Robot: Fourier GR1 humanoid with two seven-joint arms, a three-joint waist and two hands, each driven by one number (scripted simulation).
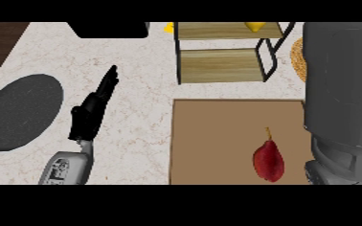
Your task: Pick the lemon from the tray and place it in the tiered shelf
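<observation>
Marble counter [141, 100] — brown tray [212, 139], red pear [268, 160]

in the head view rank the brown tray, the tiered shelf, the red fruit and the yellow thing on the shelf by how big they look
1. Brown tray
2. Tiered shelf, though it is cut off at the top edge
3. Red fruit
4. Yellow thing on the upper tier, only partly in view, so its full size is unsure

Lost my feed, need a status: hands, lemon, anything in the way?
Left hand open, resting on counter. Right forearm fills right edge, hand not seen. Lemon already on tiered shelf. Red pear alone on tray.
</observation>
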